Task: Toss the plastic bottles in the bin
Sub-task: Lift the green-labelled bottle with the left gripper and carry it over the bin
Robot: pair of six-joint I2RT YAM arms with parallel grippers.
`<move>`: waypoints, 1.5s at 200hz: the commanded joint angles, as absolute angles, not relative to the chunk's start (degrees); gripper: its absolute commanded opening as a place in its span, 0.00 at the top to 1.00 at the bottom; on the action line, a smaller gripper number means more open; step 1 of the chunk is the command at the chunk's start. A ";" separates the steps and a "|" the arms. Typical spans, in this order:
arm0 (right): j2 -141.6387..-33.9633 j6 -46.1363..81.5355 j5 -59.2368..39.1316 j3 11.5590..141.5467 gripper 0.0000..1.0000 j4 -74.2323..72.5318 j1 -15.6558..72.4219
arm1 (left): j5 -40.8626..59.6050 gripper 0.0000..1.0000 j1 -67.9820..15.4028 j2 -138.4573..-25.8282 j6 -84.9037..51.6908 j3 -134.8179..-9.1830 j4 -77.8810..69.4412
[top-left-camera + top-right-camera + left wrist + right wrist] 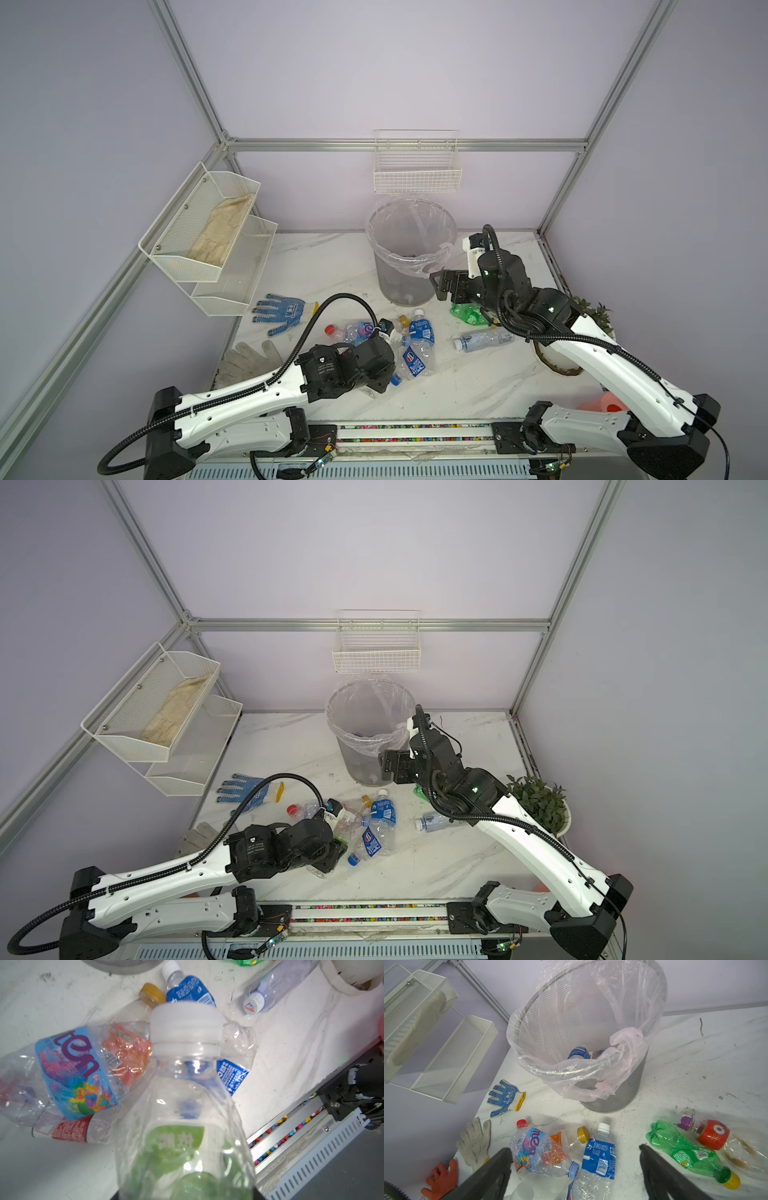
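We see the left gripper (376, 384) low over the bottle pile (415, 345) at the table front, its fingers hidden under the wrist in both top views. Its wrist cam is filled by a clear green-label bottle (182, 1126) w/ a white cap, held above the others. The gripper is clamped narrow on it, tho the jaws are cut off at the frame edge. The right gripper (575, 1148) gapes wide w/ nothing between, just beside the bin (399, 282) wall. The bin stands rear-centre; inside we make out one blue-label bottle (579, 1053), the rest veiled by the liner. A crushed green bottle (685, 1151) and a red-label bottle (712, 1134) lie near the bin – from above, mostly hidden under the right arm.
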State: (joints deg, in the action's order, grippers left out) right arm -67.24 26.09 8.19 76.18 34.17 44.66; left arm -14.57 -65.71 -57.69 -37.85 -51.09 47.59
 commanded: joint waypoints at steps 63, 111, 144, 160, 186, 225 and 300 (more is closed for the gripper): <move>-65.18 26.72 9.67 73.86 0.03 33.92 44.74 | -23.47 0.62 -65.99 -55.28 -29.19 -66.50 46.65; -64.35 26.98 9.76 72.75 0.03 33.92 44.74 | -27.69 0.62 -65.98 -56.15 -21.45 -73.56 43.49; -63.40 27.42 10.13 71.45 0.02 33.93 44.74 | -30.11 0.62 -65.92 -57.63 -15.40 -79.54 41.03; -63.12 27.42 10.11 70.78 0.03 33.78 44.74 | -30.74 0.62 -65.91 -58.26 -12.74 -81.86 39.33; -62.62 27.50 10.12 69.45 0.03 33.50 44.74 | -31.71 0.62 -65.75 -59.30 -8.03 -84.99 36.31; -61.71 27.67 10.26 67.71 0.03 33.31 44.74 | -32.63 0.60 -65.74 -60.46 -2.73 -88.26 31.02; -59.79 29.07 10.90 64.79 0.03 33.32 44.74 | -28.79 0.59 -62.23 -64.77 1.19 -92.27 25.94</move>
State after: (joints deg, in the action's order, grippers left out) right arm -61.25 27.79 9.39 65.82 33.85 44.66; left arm -31.03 -63.83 -63.20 -1.67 -86.17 29.71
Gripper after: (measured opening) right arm 0.974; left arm 0.446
